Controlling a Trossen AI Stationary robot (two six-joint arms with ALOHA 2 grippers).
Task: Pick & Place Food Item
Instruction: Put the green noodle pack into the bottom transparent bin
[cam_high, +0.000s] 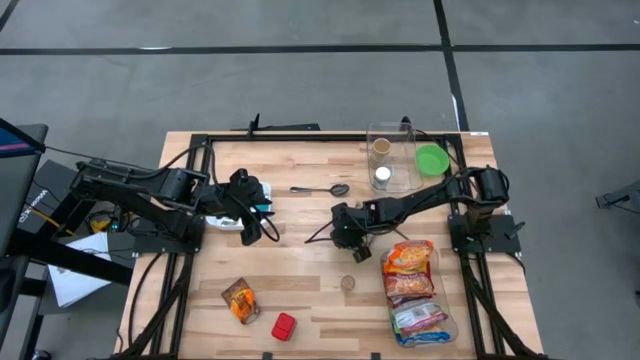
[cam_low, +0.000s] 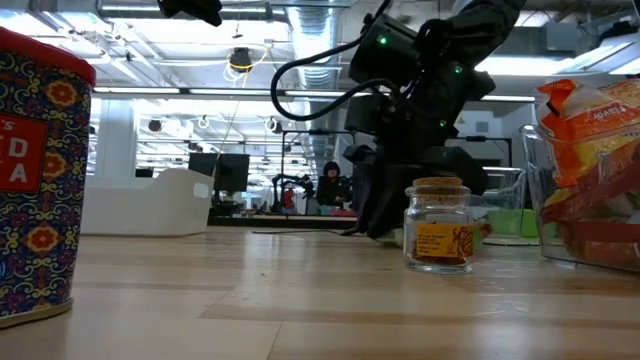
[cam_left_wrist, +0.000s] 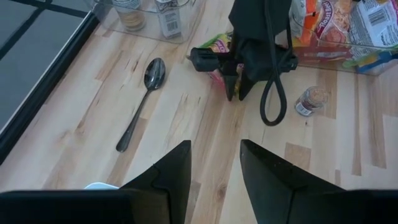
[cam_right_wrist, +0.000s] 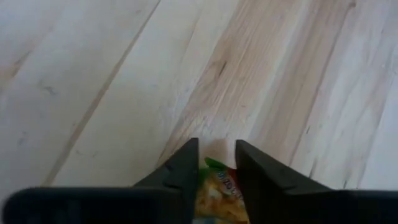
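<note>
The right gripper (cam_high: 352, 240) is down at the middle of the wooden table (cam_high: 300, 290) with its two fingers pinching a small snack packet (cam_right_wrist: 219, 190), close to a little jar (cam_high: 347, 283), while the left gripper (cam_left_wrist: 214, 171) waits with its fingers apart and empty near the spoon (cam_high: 322, 189).

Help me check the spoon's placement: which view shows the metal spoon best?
The left wrist view: the metal spoon lies whole on the wooden table. The high view shows it small; the other views miss it.
</note>
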